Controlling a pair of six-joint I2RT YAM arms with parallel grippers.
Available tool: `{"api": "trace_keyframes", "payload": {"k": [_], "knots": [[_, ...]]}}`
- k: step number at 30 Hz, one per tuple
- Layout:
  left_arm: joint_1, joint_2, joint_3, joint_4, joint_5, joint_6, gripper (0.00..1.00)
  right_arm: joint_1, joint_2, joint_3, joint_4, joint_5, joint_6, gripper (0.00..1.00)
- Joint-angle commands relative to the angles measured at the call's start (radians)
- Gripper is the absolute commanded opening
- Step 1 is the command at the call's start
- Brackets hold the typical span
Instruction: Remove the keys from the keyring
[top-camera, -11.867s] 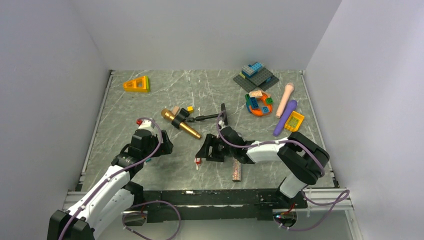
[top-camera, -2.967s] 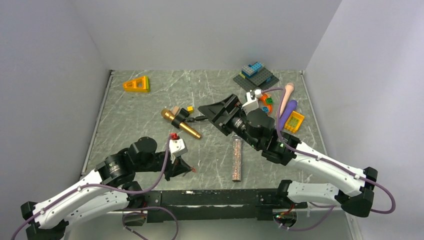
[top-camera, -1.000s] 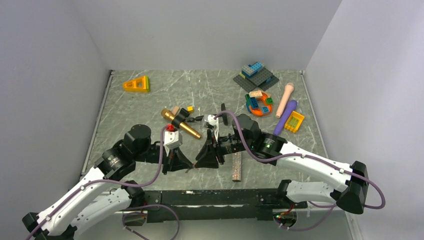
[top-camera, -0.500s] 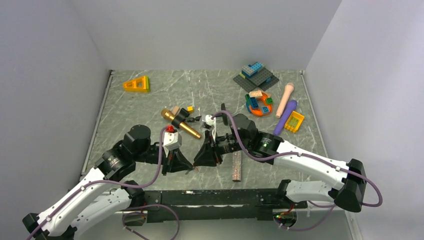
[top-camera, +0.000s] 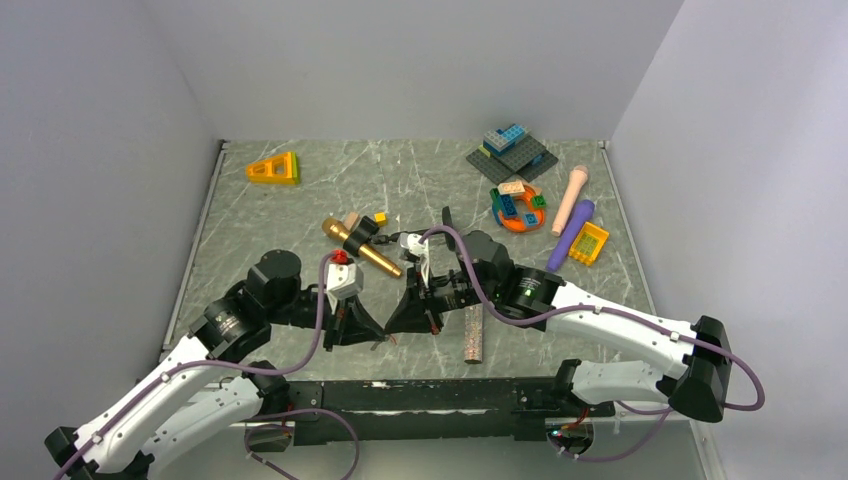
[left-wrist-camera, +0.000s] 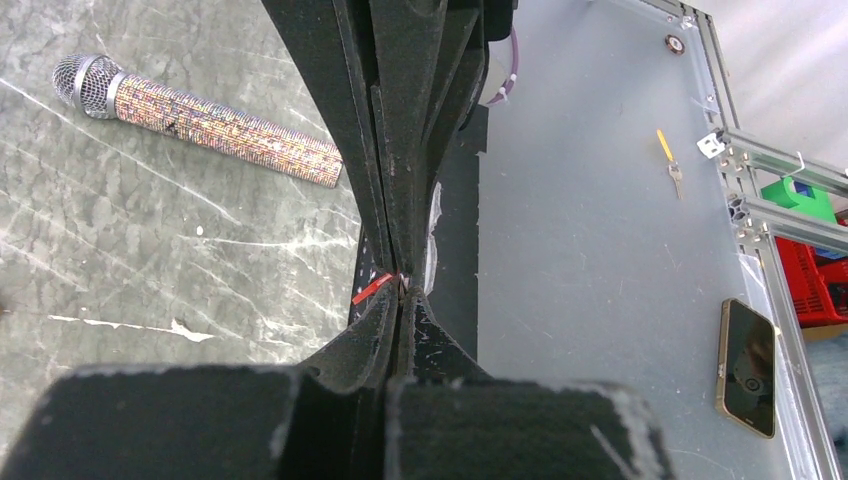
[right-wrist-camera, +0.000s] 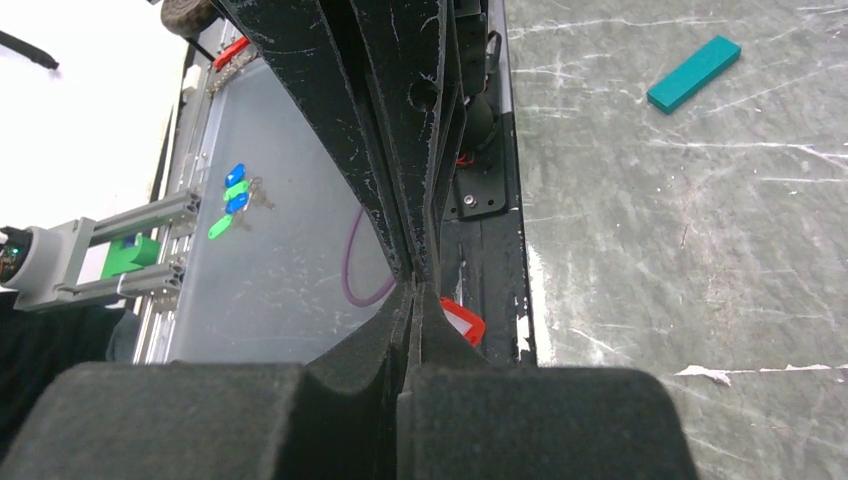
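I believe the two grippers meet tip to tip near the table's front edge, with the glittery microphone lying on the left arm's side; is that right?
Not quite: the glittery microphone lies on the right arm's side, as the top external view shows. The left gripper and right gripper do meet tip to tip near the front edge.

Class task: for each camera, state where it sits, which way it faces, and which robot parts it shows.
Top external: above and behind, looking down at the table; the left arm and right arm show.
Left wrist: along the shut left gripper, facing the silver microphone.
Right wrist: along the shut right gripper, facing the table's near edge.
Wrist views share the red tag.
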Motion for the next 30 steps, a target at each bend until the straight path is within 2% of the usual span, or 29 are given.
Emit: {"api": "trace_keyframes", "payload": {"k": [1, 11, 20, 30], "knots": [[0.007, -0.025, -0.005, 0.046, -0.012, -0.015, 0.00, 0.011, -0.020, 0.009, 0.072, 0.020, 0.004, 0.00], [0.008, -0.097, -0.019, 0.093, -0.050, -0.047, 0.00, 0.022, -0.045, -0.051, 0.185, 0.029, 0.055, 0.00], [0.008, -0.139, -0.022, 0.165, -0.132, -0.092, 0.00, 0.060, -0.065, -0.145, 0.367, 0.083, 0.120, 0.00], [0.007, -0.151, -0.002, 0.161, -0.168, -0.083, 0.00, 0.092, -0.070, -0.221, 0.530, 0.152, 0.168, 0.00]]}}
